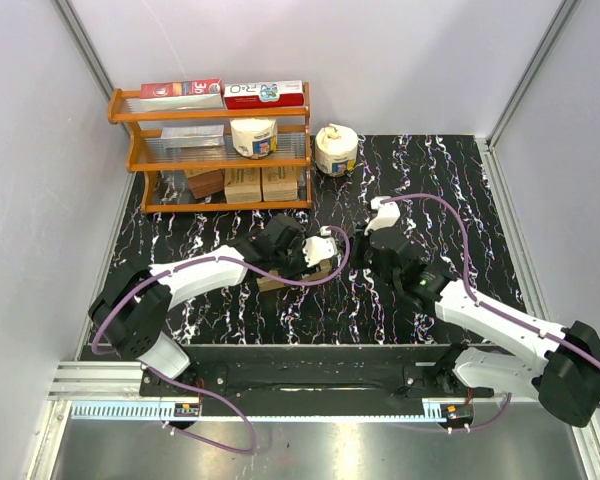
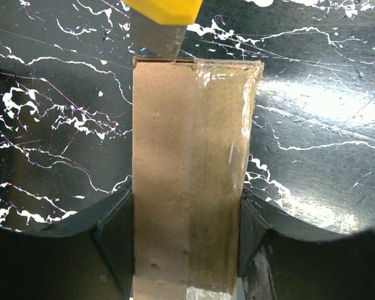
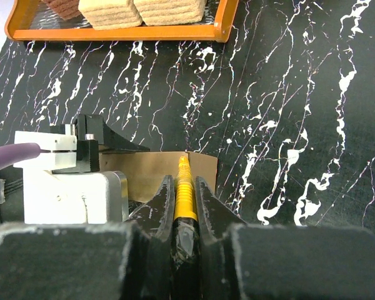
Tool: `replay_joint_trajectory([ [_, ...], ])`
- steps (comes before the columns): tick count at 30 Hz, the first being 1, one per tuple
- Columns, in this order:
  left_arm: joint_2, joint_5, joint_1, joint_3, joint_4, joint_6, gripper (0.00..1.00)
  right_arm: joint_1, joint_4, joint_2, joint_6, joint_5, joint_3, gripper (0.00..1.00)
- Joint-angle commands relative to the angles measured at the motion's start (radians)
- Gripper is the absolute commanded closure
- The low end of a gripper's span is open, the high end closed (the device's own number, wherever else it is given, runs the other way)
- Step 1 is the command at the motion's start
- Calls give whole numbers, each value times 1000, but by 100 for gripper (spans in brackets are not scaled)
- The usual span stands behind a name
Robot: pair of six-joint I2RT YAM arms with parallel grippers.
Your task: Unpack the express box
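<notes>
— Gripping the express box [image 2: 187, 156], is it?
— Yes, the left fingers [image 2: 112, 244] clamp its long sides. It lies flat on the desk [image 1: 310, 315], near the orange rack [image 1: 220, 165].
— And the right fingers [image 3: 159, 212]?
— Shut tight on a yellow cutter [image 3: 184, 187], blade at the box's taped far end.

Seeing plain cardboard brown on the express box [image 2: 187, 175], going glossy along the clear tape strip [image 2: 222, 156]. Getting black shot through with white marble veins on the table [image 1: 410, 170] (pretty loud pattern tbh). Spotting bright yellow on the cutter [image 3: 185, 190], orange on the rack [image 1: 220, 163], red-and-white print on the cartons [image 1: 264, 93] up top, purple on the cable [image 3: 12, 153].
</notes>
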Motion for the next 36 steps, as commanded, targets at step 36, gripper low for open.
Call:
replay_joint_trajectory([
  [36,69,-75,7,-26,-128,25,71,4,-31,-55,-44,-68,-93,100],
])
